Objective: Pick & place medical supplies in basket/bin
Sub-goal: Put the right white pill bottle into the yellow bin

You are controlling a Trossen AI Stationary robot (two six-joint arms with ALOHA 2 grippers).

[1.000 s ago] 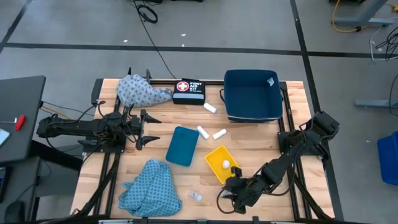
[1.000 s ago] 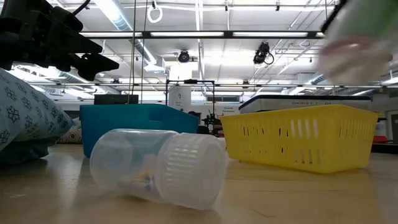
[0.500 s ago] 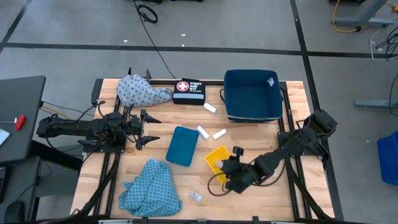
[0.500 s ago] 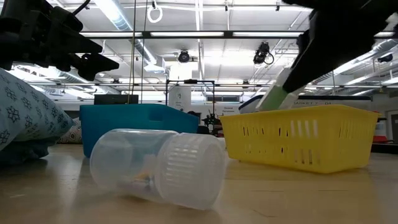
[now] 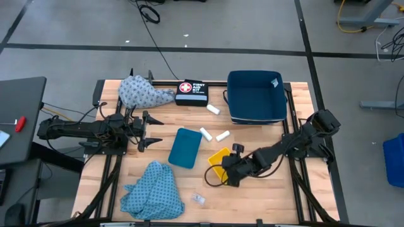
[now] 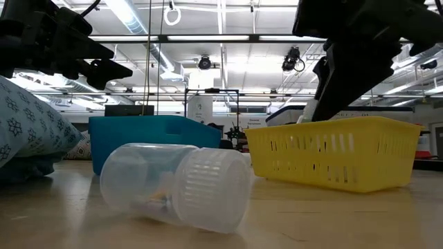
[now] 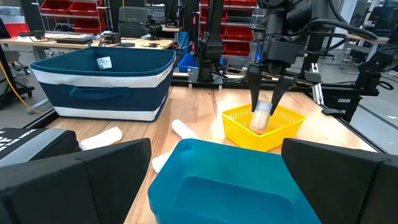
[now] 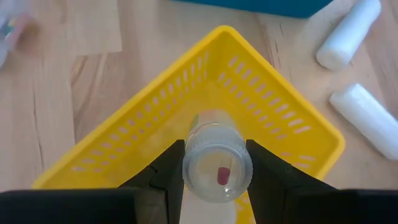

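Vial (image 8: 217, 171), small and clear with a ridged cap, sits pinched between the two dark fingers (image 8: 166, 174) of the right gripper (image 5: 225, 174). It hangs just over the inside of the yellow basket (image 5: 218, 159). The left wrist view shows the right gripper (image 7: 268, 107) pointing down into the yellow basket (image 7: 277, 132) with the vial (image 7: 261, 116) between its tips. The right arm reaches in from the right edge of the surface (image 5: 265, 195), stretched long and low toward the middle.

Another clear vial (image 6: 176, 185) lies on its side on the wood near the front edge; the high view shows it (image 5: 198, 199) close to a blue patterned cloth (image 5: 153, 190). A second patterned cloth (image 5: 142, 93) is bunched at the far left corner. Three white rolls lie on the wood: one (image 5: 213, 109) near the black first aid pouch (image 5: 191, 92), and two (image 5: 206, 133) (image 5: 222, 135) just behind the yellow basket. A teal tray (image 5: 185, 147) lies in the middle, and a dark blue bin (image 5: 257, 96) stands at the far right.

The left gripper (image 5: 150, 130) waits above the left side of the surface, level and pointing toward the middle, its fingers (image 7: 99, 180) spread wide with nothing in them.
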